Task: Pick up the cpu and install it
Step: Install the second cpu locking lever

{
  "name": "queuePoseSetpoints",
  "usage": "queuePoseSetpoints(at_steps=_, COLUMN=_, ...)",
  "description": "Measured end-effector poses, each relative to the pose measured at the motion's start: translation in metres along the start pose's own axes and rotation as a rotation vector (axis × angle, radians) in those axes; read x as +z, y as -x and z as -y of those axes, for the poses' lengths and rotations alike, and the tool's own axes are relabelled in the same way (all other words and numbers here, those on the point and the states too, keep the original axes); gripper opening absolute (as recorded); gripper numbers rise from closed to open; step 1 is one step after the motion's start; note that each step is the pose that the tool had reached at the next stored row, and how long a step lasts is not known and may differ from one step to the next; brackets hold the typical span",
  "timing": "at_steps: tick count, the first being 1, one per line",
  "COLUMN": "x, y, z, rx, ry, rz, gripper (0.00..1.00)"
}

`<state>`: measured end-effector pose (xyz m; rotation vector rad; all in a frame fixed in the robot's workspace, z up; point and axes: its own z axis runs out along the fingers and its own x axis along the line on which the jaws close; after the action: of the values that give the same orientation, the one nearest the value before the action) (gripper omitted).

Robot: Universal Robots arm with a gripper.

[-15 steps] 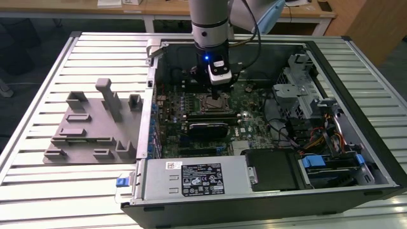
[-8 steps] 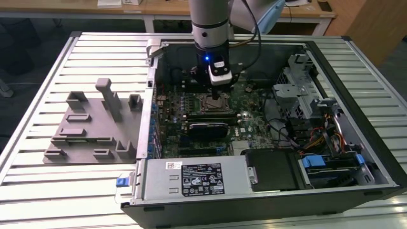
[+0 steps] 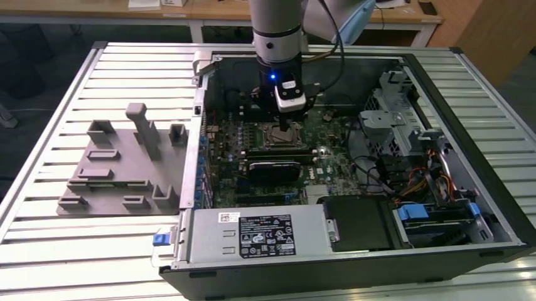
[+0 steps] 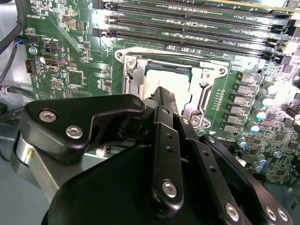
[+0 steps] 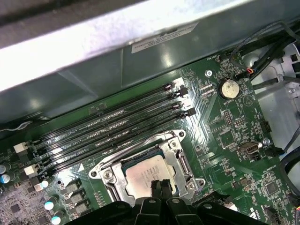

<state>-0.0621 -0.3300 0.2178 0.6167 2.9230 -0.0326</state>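
The cpu (image 5: 143, 174) lay flat in the socket (image 5: 146, 164) on the motherboard (image 5: 220, 136), its silver top facing up; being square, it had no long axis to speak of, and its edges ran parallel to the socket frame and to the memory slots (image 5: 117, 122) beside it. In both wrist views the top showed as a pale, slightly reflective metal plate with faint markings too small to make out; a thin greenish rim showed around the plate in the second wrist view, cpu (image 4: 166, 82). The gripper (image 5: 160, 183) stood directly over the chip, its black fingertips (image 5: 156, 185) pressed together with no gap between them, their ends at or just above the silver top; whether they touched it could not be told. In the second wrist view the gripper (image 4: 162, 93) covered the near part of the plate.

In the exterior view the arm (image 3: 277, 31) reached straight down into the open case (image 3: 352, 263), the gripper (image 3: 285, 128) over the socket (image 3: 280, 135); a grey tray (image 3: 117, 169) with upright blocks sat on the slatted table (image 3: 50, 125), on the exterior view's left of the case.
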Motion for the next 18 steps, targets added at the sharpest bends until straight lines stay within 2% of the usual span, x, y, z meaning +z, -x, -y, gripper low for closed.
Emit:
queuePoseSetpoints(at_steps=7, x=-0.0003, y=0.0001, z=-0.0001, rx=0.000, ry=-0.0003, rz=-0.0001, gripper=0.11)
queuePoseSetpoints(at_steps=12, x=-0.0078, y=0.0014, z=-0.0002, rx=0.000, ry=-0.0004, rz=-0.0013, gripper=0.11)
queuePoseSetpoints(at_steps=18, x=-0.0130, y=0.0041, z=-0.0010, rx=-0.001, ry=-0.0060, rz=-0.0139, gripper=0.11)
